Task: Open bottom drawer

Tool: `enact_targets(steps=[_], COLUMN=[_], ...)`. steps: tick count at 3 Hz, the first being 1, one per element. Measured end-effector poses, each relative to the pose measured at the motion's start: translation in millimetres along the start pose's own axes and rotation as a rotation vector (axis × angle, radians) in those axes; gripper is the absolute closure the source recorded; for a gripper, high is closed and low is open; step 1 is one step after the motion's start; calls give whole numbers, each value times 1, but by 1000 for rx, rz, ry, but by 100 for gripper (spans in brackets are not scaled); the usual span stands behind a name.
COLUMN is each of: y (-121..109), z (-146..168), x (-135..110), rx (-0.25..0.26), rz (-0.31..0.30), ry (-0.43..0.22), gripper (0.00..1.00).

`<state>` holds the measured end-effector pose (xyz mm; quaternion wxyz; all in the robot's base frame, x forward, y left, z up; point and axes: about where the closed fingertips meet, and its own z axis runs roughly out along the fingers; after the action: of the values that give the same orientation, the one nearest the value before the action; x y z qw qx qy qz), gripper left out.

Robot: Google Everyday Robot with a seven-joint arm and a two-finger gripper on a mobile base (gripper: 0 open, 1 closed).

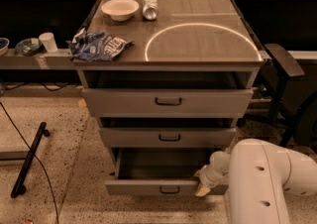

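The bottom drawer is the lowest, narrowest grey drawer of the cabinet. It stands pulled out, its dark inside showing, with a small dark loop handle at the middle of its front. My gripper is at the right end of the drawer front, to the right of the handle. Its pale tip rests by the front's top edge. The white arm comes in from the lower right and hides the drawer's right corner.
The middle drawer and top drawer stand slightly out above. On the cabinet top lie a white bowl, a can and a blue chip bag. A black bar lies on the floor at left.
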<state>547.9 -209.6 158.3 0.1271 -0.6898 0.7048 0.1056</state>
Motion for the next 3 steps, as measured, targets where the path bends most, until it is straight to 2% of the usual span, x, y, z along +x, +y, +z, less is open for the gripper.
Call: enact_targets(steps=[1,3], y=[19,99], z=[1,-24], x=[1,9], rx=[-27,-86], rz=[3,23], ry=[0,19], gripper=[55,50])
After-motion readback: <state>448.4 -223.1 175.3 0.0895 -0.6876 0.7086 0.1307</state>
